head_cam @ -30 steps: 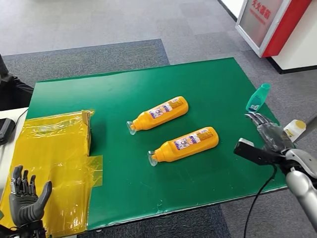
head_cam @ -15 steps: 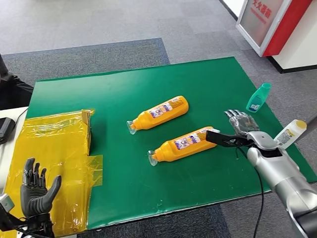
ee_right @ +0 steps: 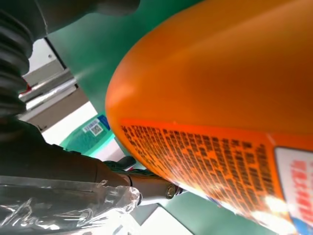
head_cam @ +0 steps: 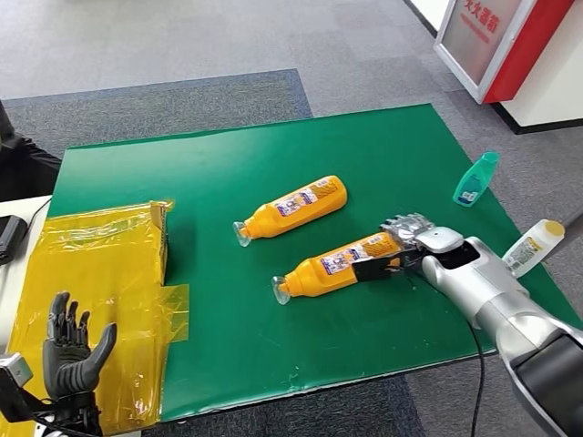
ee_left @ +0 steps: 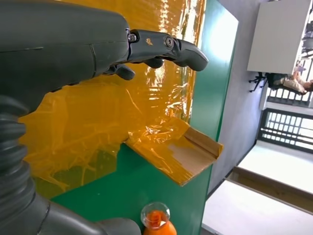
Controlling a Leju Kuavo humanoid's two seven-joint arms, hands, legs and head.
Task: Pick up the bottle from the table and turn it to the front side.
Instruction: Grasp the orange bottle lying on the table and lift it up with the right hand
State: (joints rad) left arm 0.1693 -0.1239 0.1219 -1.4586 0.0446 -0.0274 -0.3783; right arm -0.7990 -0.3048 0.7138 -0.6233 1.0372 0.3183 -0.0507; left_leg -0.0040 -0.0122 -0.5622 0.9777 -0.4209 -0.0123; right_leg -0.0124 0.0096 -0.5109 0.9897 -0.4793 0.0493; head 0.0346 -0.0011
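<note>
Two orange bottles lie on their sides on the green mat (head_cam: 227, 337), clear caps pointing left. At the base end of the nearer bottle (head_cam: 337, 264) is my right hand (head_cam: 405, 238), its thumb along the near side and its fingers (head_cam: 407, 223) over the far side. The bottle still rests on the mat. In the right wrist view its orange body and label (ee_right: 221, 88) are very close, with a dark finger (ee_right: 147, 183) beside it. The farther bottle (head_cam: 292, 208) lies untouched. My left hand (head_cam: 72, 350) hovers with fingers spread and holds nothing, over the yellow film (ee_left: 92, 127).
A flat box wrapped in yellow film (head_cam: 97, 273) covers the mat's left end. A teal bottle (head_cam: 475, 178) and a white bottle with a yellow cap (head_cam: 533, 246) lie near the right edge. A red-and-white cabinet (head_cam: 502, 41) stands at the back right.
My right hand has swept left from the mat's right edge to the base of the nearer orange bottle. My left hand has drifted slightly right. Neither bottle has moved.
</note>
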